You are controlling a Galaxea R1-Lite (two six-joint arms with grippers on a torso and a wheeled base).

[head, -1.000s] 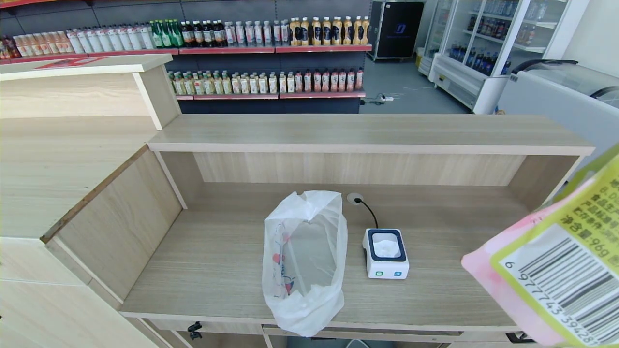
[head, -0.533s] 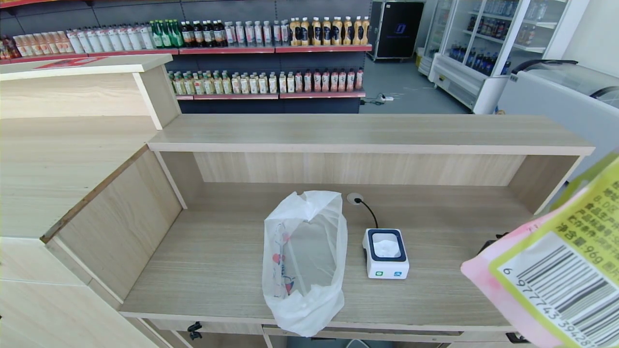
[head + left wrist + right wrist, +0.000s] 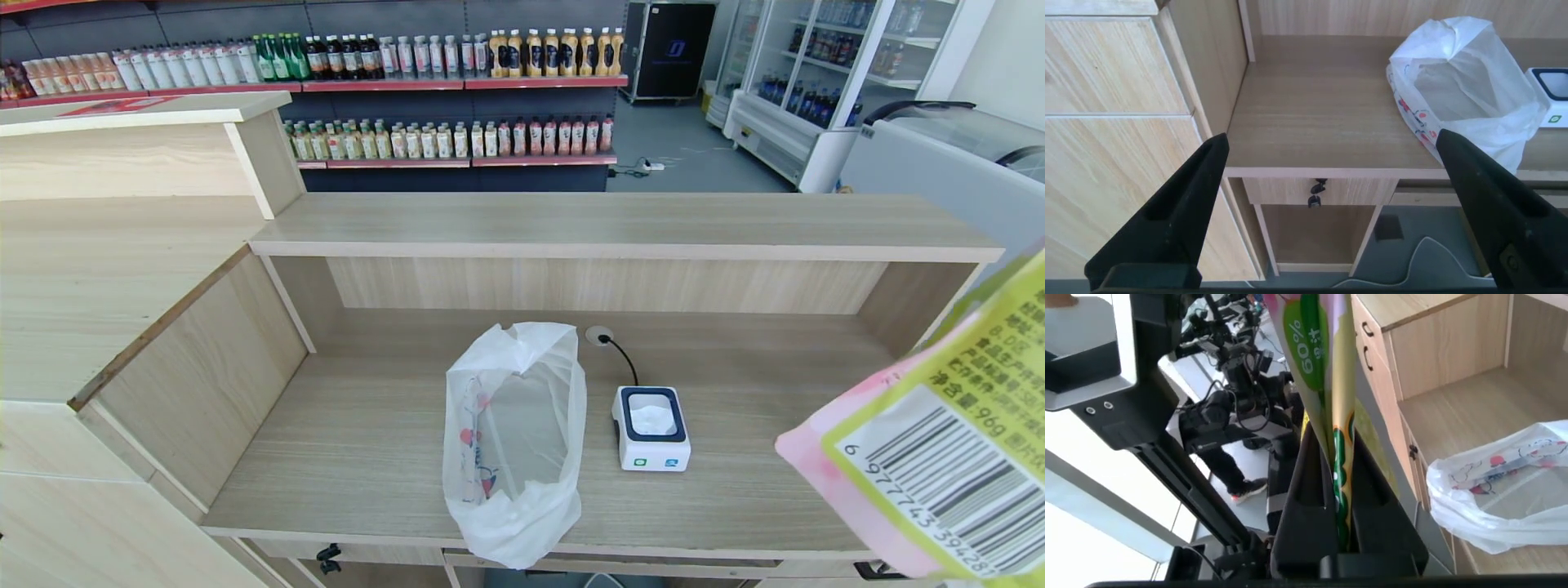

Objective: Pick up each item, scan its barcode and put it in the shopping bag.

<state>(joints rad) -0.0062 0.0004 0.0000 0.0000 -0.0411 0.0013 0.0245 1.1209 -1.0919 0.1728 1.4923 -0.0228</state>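
A pink and green snack packet point(image 3: 947, 457) with a barcode facing the head camera hangs close up at the right edge of the head view, above the counter's right end. In the right wrist view my right gripper point(image 3: 1341, 514) is shut on the packet point(image 3: 1327, 392), seen edge-on between the black fingers. The white shopping bag point(image 3: 514, 433) lies open on the counter, its mouth facing up. A white barcode scanner point(image 3: 651, 427) sits just right of the bag. My left gripper point(image 3: 1331, 204) is open, held off the counter's front left corner, with the bag point(image 3: 1462, 77) beyond it.
The wooden counter point(image 3: 735, 392) has a raised back shelf point(image 3: 620, 224) and side walls. A black cable point(image 3: 622, 353) runs from the scanner to a hole in the counter. A drawer with a key point(image 3: 1315, 194) sits under the front edge. Shelves of bottles stand behind.
The packet dipped slightly half a second ago and has come back up a little, shifting a touch leftward. Bag, scanner and left arm are unchanged.
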